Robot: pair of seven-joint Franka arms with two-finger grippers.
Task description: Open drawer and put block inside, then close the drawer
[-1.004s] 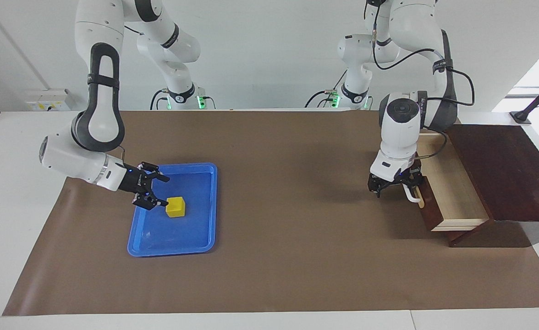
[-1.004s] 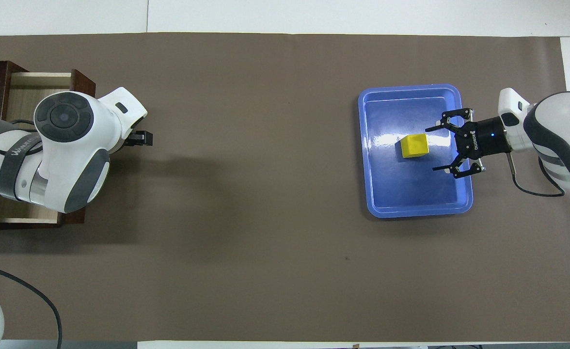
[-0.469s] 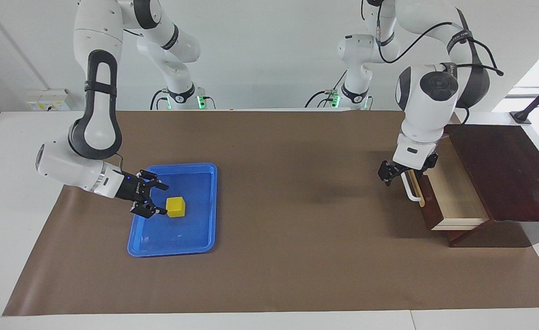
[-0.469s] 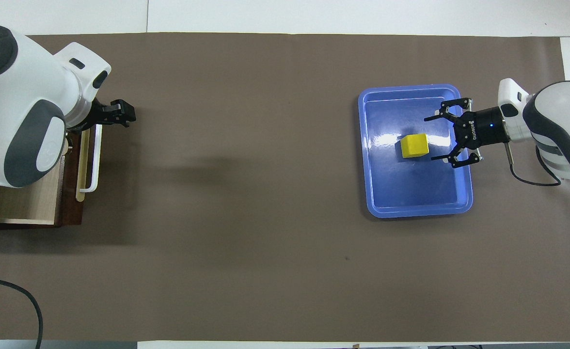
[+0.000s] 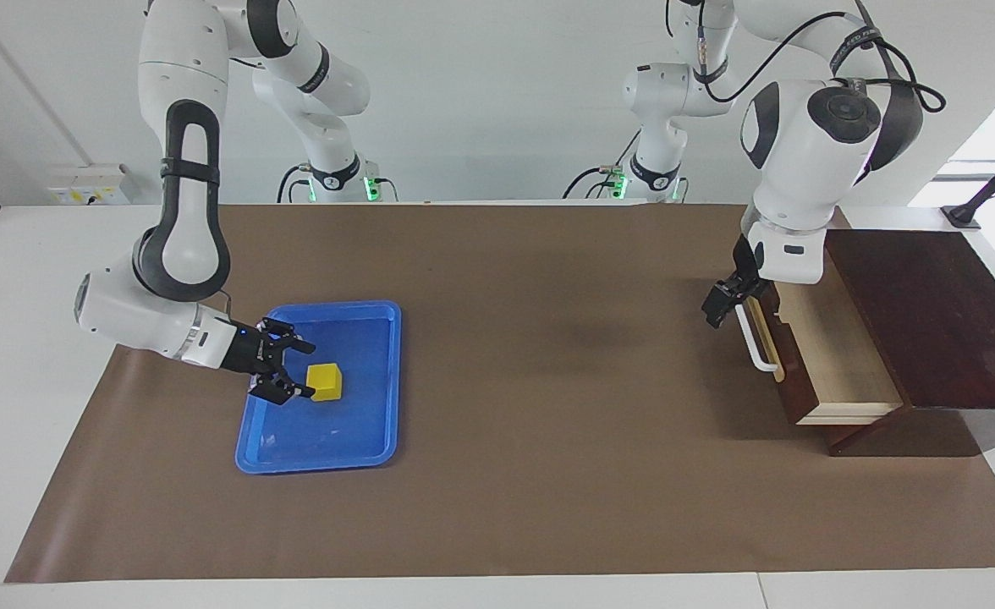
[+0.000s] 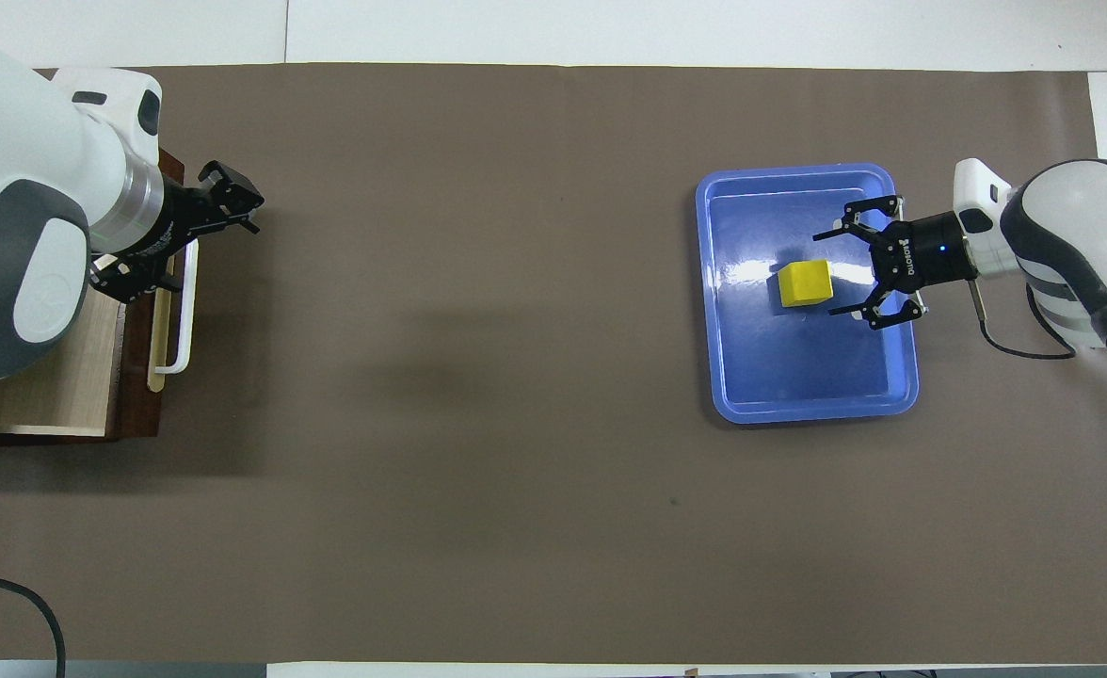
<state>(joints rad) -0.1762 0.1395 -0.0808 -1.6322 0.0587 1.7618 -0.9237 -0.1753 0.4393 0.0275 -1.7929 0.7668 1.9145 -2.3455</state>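
My right pincer gapes empty beside the block in the tray at lower left of the facing view; left pincer, open, holds nothing above the drawer; a skewed close could nudge the block away.

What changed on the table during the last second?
The left gripper rose off the drawer's handle and pulled back, open. The right gripper, open, edged closer to the yellow block. The drawer stayed open; the block and blue tray stayed put.
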